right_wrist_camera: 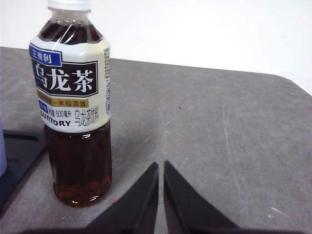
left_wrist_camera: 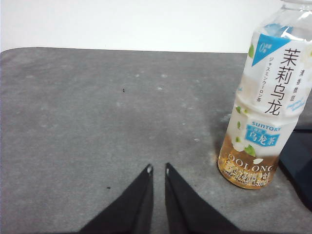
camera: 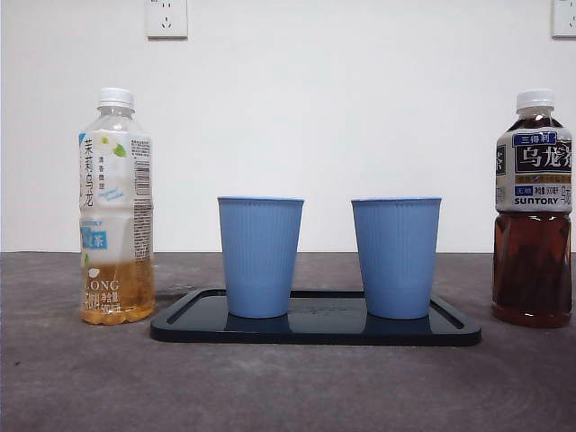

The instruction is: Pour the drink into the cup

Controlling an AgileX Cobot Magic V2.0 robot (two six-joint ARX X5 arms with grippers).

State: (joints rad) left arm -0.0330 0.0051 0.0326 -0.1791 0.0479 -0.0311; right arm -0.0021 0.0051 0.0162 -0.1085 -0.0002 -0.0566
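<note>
Nothing poured yet: both bottles capped, 2 blue cups (camera: 260,256) untouched. Left gripper (left_wrist_camera: 157,169), jaws together, sits beside the jasmine bottle (left_wrist_camera: 263,102); right gripper (right_wrist_camera: 161,165), jaws together, beside the dark tea bottle (right_wrist_camera: 75,107).

Test bench — grey mat (camera: 288,387), white wall (camera: 360,108), wall sockets (camera: 166,18)

1. i see a grey table (camera: 81,378) with a mottled, faintly scuffed top, running back to a white wall.
2. a dark tray (camera: 315,329) lies flat on it near the middle.
3. a pale tea bottle (camera: 116,209) stands upright on the table left of the tray.
4. a dark tea bottle (camera: 533,209) stands upright on the table right of the tray.
</note>
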